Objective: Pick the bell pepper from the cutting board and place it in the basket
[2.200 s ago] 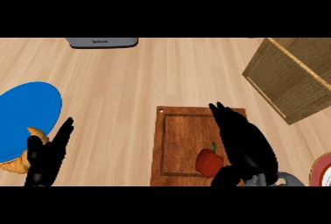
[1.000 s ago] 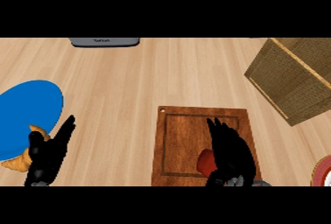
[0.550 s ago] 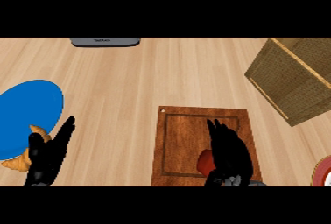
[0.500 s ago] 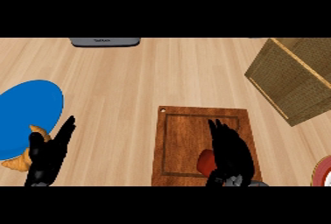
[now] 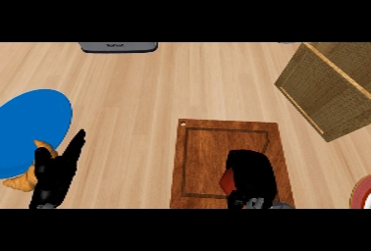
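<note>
the right hand [image 5: 251, 177] sits low on the cutting board [image 5: 230, 142] near the frame's bottom centre, its fingers curled over the bell pepper [image 5: 226, 179], of which only a red sliver shows at the hand's left edge. the basket [image 5: 333, 88] stands at the upper right, well apart. the left hand [image 5: 56, 172] rests at lower left, fingers straight and together, beside the blue plate [image 5: 33, 127] and a croissant [image 5: 23, 180].

Wooden counter [image 5: 181, 83] bears cutting board [image 5: 210, 147], basket [image 5: 330, 88], blue plate [image 5: 29, 127]
</note>
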